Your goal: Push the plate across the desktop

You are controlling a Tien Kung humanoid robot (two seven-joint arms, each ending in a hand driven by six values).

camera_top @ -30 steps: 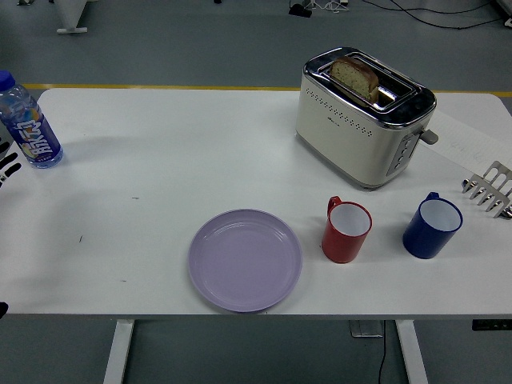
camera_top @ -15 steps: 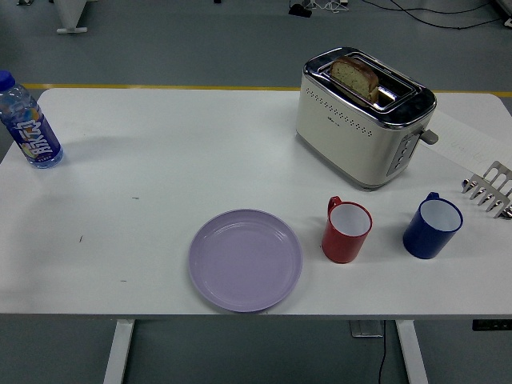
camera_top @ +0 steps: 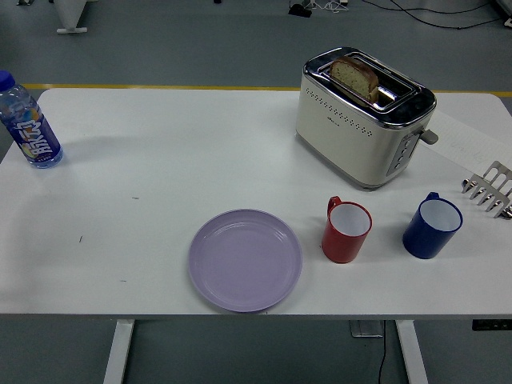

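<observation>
A lilac plate lies flat on the white table, close to the near edge and a little left of the middle. It holds nothing. Neither of my hands is in view, and nothing touches the plate.
A red mug stands just right of the plate, a blue mug further right. A cream toaster with a bread slice stands at the back right. A water bottle stands at the far left. A metal rack is at the right edge.
One second ago my left hand's black fingers showed at the left edge beside the bottle. They have withdrawn out of view. The plate and other objects have not moved.
</observation>
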